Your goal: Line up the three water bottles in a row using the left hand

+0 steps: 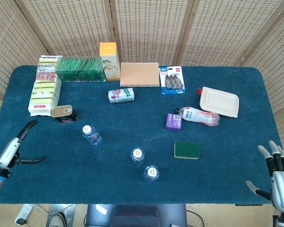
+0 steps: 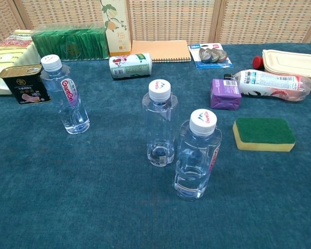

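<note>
Head view shows the left hand (image 1: 14, 149) at the worktop's (image 1: 47, 184) near-left edge, fingers spread, holding nothing. To its right stands the clear plastic water bottle with a pink label (image 1: 91, 135), further right the unlabelled clear bottle (image 1: 137, 155), and just beyond that the third clear bottle with a red-and-white cap (image 1: 151, 173); all upright, a little water in each. The right hand (image 1: 280, 176) sits open at the near-right corner, well apart from them. Chest view shows neither hand, but reveals the bottles' water levels and the black tin (image 2: 20, 84).
</note>
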Available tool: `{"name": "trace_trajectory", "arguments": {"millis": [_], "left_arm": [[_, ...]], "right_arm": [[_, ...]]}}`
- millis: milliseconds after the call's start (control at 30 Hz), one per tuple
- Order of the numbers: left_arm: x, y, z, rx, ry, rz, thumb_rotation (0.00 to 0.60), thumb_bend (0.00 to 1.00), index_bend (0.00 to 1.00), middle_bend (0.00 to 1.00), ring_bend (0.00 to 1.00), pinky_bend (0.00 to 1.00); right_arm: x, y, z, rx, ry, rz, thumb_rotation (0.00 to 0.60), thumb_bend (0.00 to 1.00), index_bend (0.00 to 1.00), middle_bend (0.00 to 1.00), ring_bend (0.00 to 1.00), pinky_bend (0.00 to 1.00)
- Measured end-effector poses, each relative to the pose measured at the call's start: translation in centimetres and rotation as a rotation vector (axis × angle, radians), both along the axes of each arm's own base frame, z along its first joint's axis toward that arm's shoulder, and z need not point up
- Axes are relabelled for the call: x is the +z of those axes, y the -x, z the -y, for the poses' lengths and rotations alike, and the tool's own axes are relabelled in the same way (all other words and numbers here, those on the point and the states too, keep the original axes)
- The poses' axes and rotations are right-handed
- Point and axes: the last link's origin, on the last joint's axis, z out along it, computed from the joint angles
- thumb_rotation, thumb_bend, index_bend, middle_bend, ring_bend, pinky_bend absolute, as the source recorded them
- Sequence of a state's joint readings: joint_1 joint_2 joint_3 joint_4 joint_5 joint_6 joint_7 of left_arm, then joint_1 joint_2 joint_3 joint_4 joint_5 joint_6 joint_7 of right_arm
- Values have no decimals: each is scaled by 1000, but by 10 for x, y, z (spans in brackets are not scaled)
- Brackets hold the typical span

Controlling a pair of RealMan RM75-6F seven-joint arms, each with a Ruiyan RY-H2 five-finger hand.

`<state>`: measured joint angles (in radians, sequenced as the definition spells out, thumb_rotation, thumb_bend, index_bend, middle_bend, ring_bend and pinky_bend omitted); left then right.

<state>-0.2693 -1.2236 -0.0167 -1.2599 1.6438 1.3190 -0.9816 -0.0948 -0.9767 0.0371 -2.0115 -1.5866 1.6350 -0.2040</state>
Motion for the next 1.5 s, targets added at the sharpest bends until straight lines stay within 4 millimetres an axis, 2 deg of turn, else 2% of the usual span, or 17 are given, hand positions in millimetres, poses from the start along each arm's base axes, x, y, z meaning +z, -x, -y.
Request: {"name": "trace_trajectory", "arguments": {"millis": [167,233,367,500,667,833,1033,1233,1500], "left_arm": [[-8,-6,-18,-36,24,39,600,76,0,0,0,0],[-11,-9,-18,-59,36,36,600,76,0,0,0,0],[-13,-18,-11,-129,49,34,600,76,0,0,0,4],[-13,-29,1,-215,34,45,600,76,0,0,0,58],[-21,-53,21,-349,61,93,600,76,0,0,0,93],[-42,-93,27,-450,151,162,600,76,0,0,0,93],[-74,-135,13,-477,244,216,600,78,0,0,0,94],[-102,-160,-9,-439,252,238,600,80,0,0,0,96],[-141,-185,-24,-423,311,260,600,80,0,0,0,108]], "right_arm": [[0,0,0,-2,0,3,600,0,135,0,0,0],[1,0,0,-2,2,4,600,0,136,0,0,0],[2,1,1,-7,5,9,600,0,136,0,0,0],[3,2,2,-11,5,13,600,0,136,0,0,0],[4,1,2,-10,8,18,600,0,136,0,0,0],[2,1,2,-6,-3,17,600,0,136,0,0,0],[2,1,2,-7,-7,19,600,0,137,0,0,0],[4,3,2,-11,-2,29,600,0,137,0,0,0],[6,4,3,-12,-1,37,600,0,138,0,0,0]]}}
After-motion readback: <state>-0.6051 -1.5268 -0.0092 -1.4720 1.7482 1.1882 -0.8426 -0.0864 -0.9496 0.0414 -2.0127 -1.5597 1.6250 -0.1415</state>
